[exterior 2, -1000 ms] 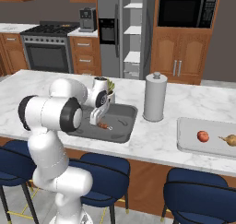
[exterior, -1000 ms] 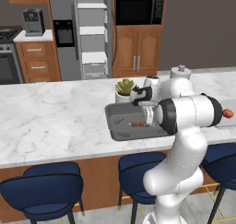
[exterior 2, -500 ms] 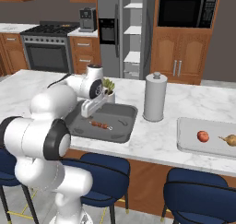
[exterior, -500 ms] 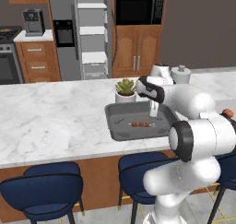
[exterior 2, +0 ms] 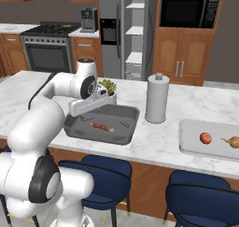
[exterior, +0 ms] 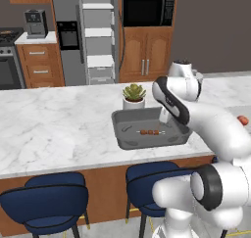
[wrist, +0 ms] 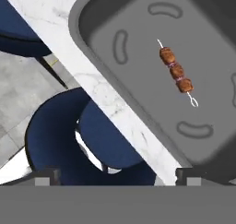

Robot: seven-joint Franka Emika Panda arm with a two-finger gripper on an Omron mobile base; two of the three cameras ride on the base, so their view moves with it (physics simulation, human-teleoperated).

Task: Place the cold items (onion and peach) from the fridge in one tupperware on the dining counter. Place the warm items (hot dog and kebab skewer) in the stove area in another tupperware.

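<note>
1. Clearly the skewer lies flat on the floor of the dark grey container, roughly at its middle, with nothing gripping it.
2. From the hand camera, the skewer runs diagonally in the upper right, three brown chunks on a thin stick, resting inside the container.
3. Both fingers show as small dark tips at the bottom corners of that view, spread wide apart and holding nothing.
4. That skewer sits well above and between the two tips, closer to the right one, and touches neither.
5. One tip is over a blue stool below the surface edge, the other over the near rim of the container.
6. Seen from the right base camera, the hand hangs above the near left part of the container, with the skewer just beside and below it.
7. A small potted plant stands on the surface just behind the container's far edge.
8. Farther right on the surface, a tall grey canister stands upright near the container's far right corner.
9. Toward the right end of the surface, a light grey container holds a peach and an onion, lying near each other but apart.
</note>
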